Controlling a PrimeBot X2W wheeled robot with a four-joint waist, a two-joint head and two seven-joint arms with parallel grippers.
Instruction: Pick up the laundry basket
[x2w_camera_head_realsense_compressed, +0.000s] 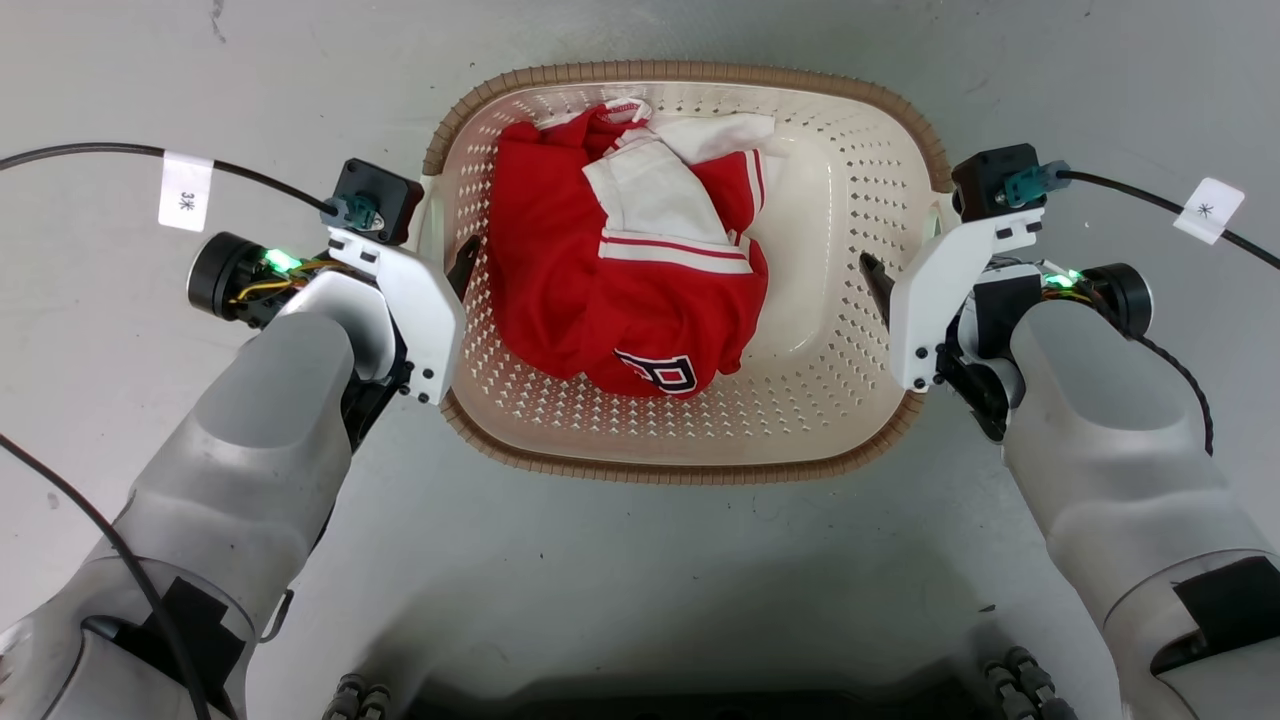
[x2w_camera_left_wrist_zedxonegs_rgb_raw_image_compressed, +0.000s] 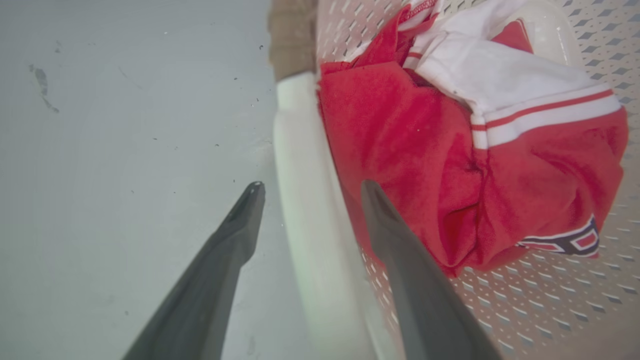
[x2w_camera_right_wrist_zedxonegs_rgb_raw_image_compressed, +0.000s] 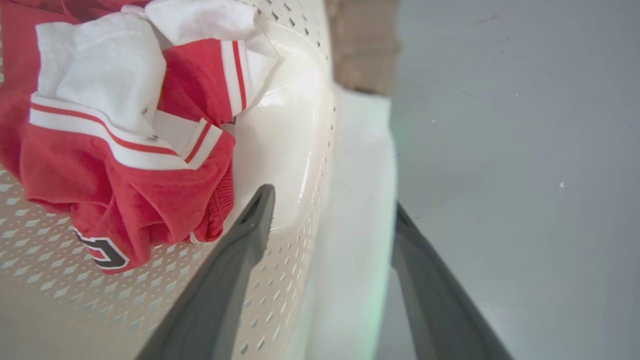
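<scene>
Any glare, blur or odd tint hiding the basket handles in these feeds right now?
Head view: sharp, evenly lit laundry basket. Left wrist view: left handle blurred and washed out within the left tool; red garment sharper. Right wrist view: right handle overexposed, green-tinted, soft within the right tool.

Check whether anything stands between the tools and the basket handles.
Nothing visible does. The left tool and right tool each straddle a white handle of the basket, open; the red clothes lie inside.
</scene>
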